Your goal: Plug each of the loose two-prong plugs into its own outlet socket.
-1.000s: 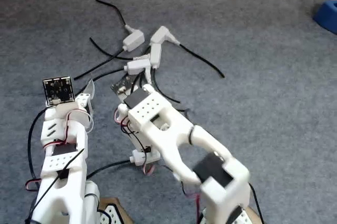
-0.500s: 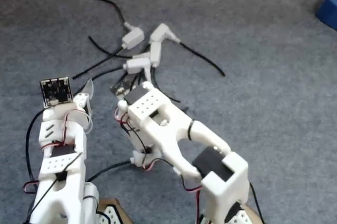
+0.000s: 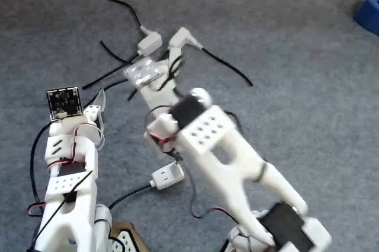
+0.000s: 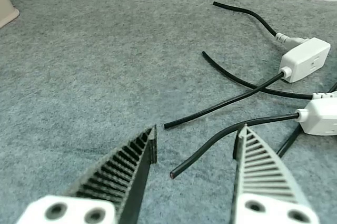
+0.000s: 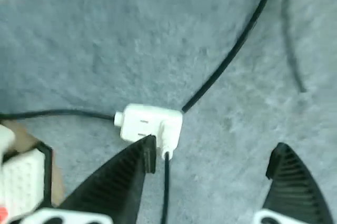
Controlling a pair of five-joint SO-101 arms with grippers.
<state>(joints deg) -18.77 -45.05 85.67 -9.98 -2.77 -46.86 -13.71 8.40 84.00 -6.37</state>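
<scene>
Hovering wide open, the right hand (image 5: 214, 147) has the socket block (image 5: 150, 124) on the carpet (image 3: 308, 86) just off one fingertip (image 5: 145, 153), its length running along the gap; the left hand (image 4: 198, 129), only partly open, sits farther away.

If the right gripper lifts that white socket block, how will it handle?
Probably light and rigid: the white socket block is small, boxy plastic. Its black cord lies curved and slack, so it'd likely trail and tug. Flat-sided, it shouldn't roll.
</scene>
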